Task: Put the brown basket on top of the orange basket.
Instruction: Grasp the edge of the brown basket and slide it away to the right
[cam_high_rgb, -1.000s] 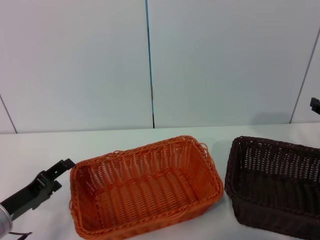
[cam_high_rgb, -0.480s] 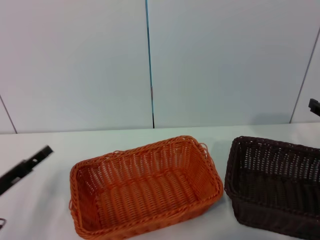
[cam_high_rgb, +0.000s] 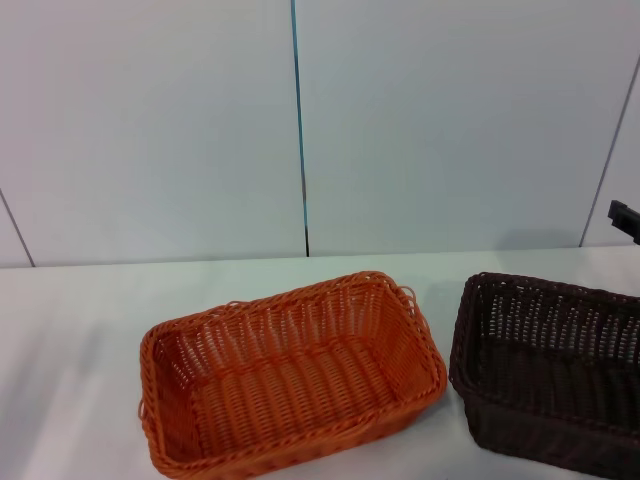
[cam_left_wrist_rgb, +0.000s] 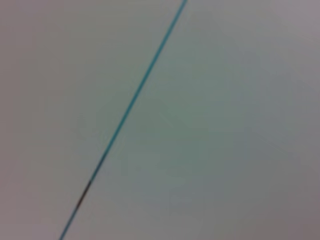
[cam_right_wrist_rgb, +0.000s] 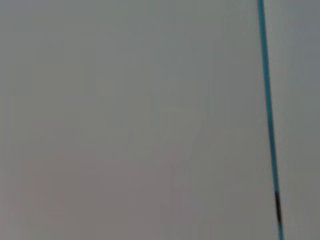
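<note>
The orange basket (cam_high_rgb: 290, 375) sits empty on the white table (cam_high_rgb: 80, 320), in the middle of the head view. The brown basket (cam_high_rgb: 550, 365) sits beside it to the right, apart from it and partly cut off by the frame edge. Only a dark tip of my right gripper (cam_high_rgb: 624, 217) shows at the right edge, above the brown basket's far end. My left gripper is out of view. Both wrist views show only the wall.
A pale panelled wall (cam_high_rgb: 300, 130) with a thin blue seam (cam_high_rgb: 298, 120) stands behind the table. The seam also shows in the left wrist view (cam_left_wrist_rgb: 135, 100) and the right wrist view (cam_right_wrist_rgb: 267, 110).
My left arm has pulled back to the left and gone out of the head view. The right gripper's tip has edged a little further into the frame. The baskets have not moved.
</note>
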